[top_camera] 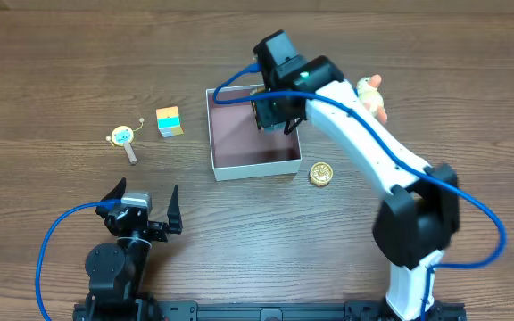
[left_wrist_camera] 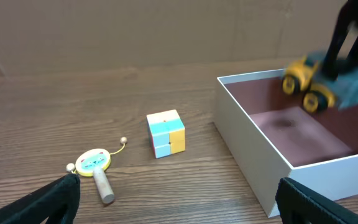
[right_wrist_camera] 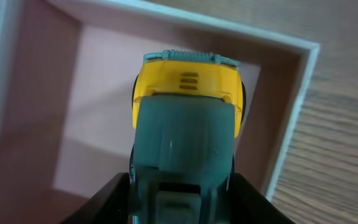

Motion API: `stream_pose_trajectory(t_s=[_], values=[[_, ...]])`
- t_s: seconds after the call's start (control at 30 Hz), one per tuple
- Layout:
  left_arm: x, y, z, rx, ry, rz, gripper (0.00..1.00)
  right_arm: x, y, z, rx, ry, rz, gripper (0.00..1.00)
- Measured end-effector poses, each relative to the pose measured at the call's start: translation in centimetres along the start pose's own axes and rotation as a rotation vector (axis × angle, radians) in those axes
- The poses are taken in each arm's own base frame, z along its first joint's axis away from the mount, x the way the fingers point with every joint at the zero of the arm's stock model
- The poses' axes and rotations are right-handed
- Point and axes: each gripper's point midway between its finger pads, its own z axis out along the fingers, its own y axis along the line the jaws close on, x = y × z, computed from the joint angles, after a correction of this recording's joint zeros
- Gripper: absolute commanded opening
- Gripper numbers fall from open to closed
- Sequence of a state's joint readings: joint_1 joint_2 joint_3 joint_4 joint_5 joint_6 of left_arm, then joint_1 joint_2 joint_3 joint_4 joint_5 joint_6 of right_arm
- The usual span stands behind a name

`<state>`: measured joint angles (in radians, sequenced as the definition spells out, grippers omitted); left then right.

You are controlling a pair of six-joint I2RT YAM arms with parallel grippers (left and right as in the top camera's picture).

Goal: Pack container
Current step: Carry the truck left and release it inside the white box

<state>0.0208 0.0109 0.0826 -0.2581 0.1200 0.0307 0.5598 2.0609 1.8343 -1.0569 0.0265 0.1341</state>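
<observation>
over the far right part of the container (top_camera: 255, 168), the right hand (top_camera: 273, 114) is clenched on a yellow-and-grey toy truck (right_wrist_camera: 185, 118), held clear of the pink floor. the container rests near the middle of the bench (top_camera: 61, 53). the left hand (top_camera: 145, 203) is released, fingers spread, near the front edge. left of the container lie a colour cube (top_camera: 169, 121) and a rattle (top_camera: 125, 137). a gold disc (top_camera: 321, 173) sits just beside its front right corner.
</observation>
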Motion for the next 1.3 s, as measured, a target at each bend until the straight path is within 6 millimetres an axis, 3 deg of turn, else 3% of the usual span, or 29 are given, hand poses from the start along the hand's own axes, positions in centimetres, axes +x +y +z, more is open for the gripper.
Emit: stream_pose_trajectory(t_s=[0.13,0.2,0.4,0.47,0.57,0.6,0.93,1.0,1.03,1.07,1.13,1.2,1.27,1.3], values=[[0.0,0.0,0.0,0.000,0.000,0.000,1.00,0.6,-0.1,1.9,0.008,0.038,0.007,0.15],[0.0,0.0,0.0,0.000,0.000,0.000,1.00,0.1,-0.1,1.9,0.008,0.018,0.008,0.22],[0.0,0.0,0.0,0.000,0.000,0.000,1.00,-0.1,-0.1,1.9,0.009,0.009,0.012,0.29],[0.0,0.0,0.0,0.000,0.000,0.000,1.00,-0.1,-0.3,1.9,0.021,0.009,0.011,0.38],[0.0,0.0,0.0,0.000,0.000,0.000,1.00,0.0,-0.6,1.9,0.039,0.015,0.011,0.41],[0.0,0.0,0.0,0.000,0.000,0.000,1.00,0.0,-0.7,1.9,0.043,0.014,0.015,0.48],[0.0,0.0,0.0,0.000,0.000,0.000,1.00,-0.1,-0.9,1.8,0.055,0.007,0.018,0.61],[0.0,0.0,0.0,0.000,0.000,0.000,1.00,-1.1,-0.9,0.3,0.057,-0.007,0.010,0.72],[0.0,0.0,0.0,0.000,0.000,0.000,1.00,-1.9,-0.8,-0.9,0.054,-0.024,0.001,0.86],[0.0,0.0,0.0,0.000,0.000,0.000,1.00,-3.4,-1.0,-3.4,0.058,-0.062,0.002,0.96],[0.0,0.0,0.0,0.000,0.000,0.000,1.00,-5.7,-2.2,-7.7,0.085,-0.145,0.006,1.00],[0.0,0.0,0.0,0.000,0.000,0.000,1.00,-6.6,-6.1,-12.9,0.177,-0.198,0.061,1.00],[0.0,0.0,0.0,0.000,0.000,0.000,1.00,-5.2,-11.1,-16.6,0.261,-0.179,0.145,1.00],[0.0,0.0,0.0,0.000,0.000,0.000,1.00,-3.9,-13.3,-17.4,0.278,-0.139,0.189,1.00]])
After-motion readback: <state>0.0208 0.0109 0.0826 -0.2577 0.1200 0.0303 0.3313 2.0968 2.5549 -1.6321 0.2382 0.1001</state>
